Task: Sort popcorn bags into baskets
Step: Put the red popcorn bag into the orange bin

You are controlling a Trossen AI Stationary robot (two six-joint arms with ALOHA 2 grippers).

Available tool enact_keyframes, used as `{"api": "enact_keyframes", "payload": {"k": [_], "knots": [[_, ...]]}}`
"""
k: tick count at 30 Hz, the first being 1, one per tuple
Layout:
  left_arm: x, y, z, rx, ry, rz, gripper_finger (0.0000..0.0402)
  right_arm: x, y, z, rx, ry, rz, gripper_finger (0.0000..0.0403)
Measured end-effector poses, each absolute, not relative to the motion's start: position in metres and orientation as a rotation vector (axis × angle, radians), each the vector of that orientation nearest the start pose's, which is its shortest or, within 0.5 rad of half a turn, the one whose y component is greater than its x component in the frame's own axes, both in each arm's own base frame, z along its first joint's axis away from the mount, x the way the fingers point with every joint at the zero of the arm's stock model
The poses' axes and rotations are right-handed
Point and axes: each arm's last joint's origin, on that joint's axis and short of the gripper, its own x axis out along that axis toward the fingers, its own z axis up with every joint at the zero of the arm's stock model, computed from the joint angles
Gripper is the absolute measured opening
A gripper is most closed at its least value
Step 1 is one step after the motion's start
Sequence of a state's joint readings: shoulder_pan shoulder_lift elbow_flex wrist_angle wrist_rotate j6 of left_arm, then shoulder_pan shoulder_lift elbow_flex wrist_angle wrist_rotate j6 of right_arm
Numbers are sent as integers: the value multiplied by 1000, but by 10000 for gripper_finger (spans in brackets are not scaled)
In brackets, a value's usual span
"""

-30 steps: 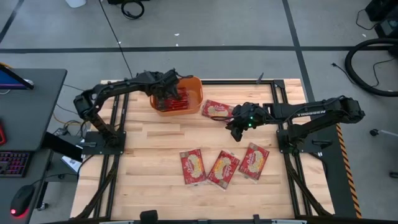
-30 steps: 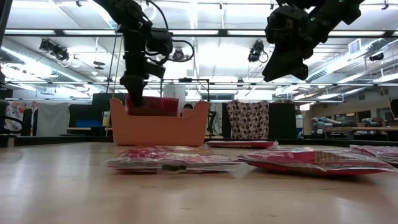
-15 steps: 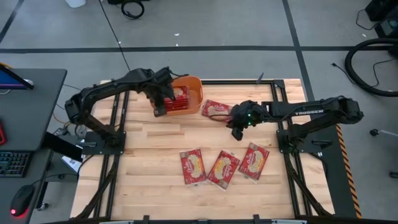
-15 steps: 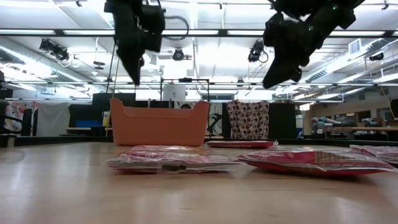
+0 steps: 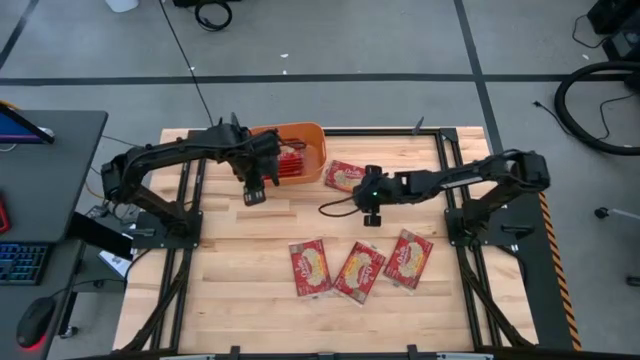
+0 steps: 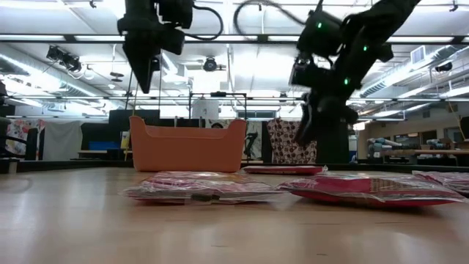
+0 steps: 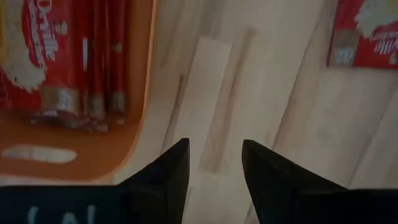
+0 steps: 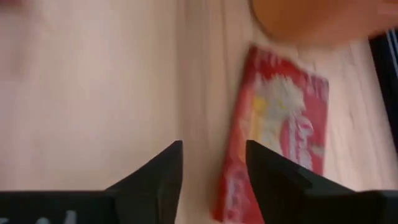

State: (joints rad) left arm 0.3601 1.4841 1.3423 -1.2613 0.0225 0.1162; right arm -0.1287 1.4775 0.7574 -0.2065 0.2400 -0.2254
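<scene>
Wooden table (image 5: 240, 270) carries orange basket (image 5: 312, 152), four popcorn bags (image 5: 310, 267).

The basket (image 5: 318, 160) sits at the table's (image 5: 240, 260) far edge holding popcorn bags (image 5: 290, 160), one bag (image 5: 345, 176) just right of it, three bags (image 5: 358, 267) nearer.

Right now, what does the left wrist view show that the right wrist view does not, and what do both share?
Only the left wrist view looks into the orange basket and shows the popcorn bags packed inside it, with the open left hand over bare wood beside the basket wall. Only the right wrist view shows the open right hand close above the lone bag lying beside the basket. Both share the wooden table and a piece of the basket.
</scene>
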Motion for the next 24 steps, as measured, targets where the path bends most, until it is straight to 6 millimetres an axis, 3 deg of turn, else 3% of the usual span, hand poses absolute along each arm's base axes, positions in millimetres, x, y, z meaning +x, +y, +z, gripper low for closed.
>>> {"api": "enact_keyframes", "payload": {"k": [5,18,24], "knots": [[241,89,303,-151,1389,215,151,273,-46,157,-366,1078,-374,202],[216,92,326,-66,1325,367,151,283,-50,123,-387,1156,-439,199],[210,90,332,-78,1284,390,151,284,-53,120,-401,1157,-480,196]]}}
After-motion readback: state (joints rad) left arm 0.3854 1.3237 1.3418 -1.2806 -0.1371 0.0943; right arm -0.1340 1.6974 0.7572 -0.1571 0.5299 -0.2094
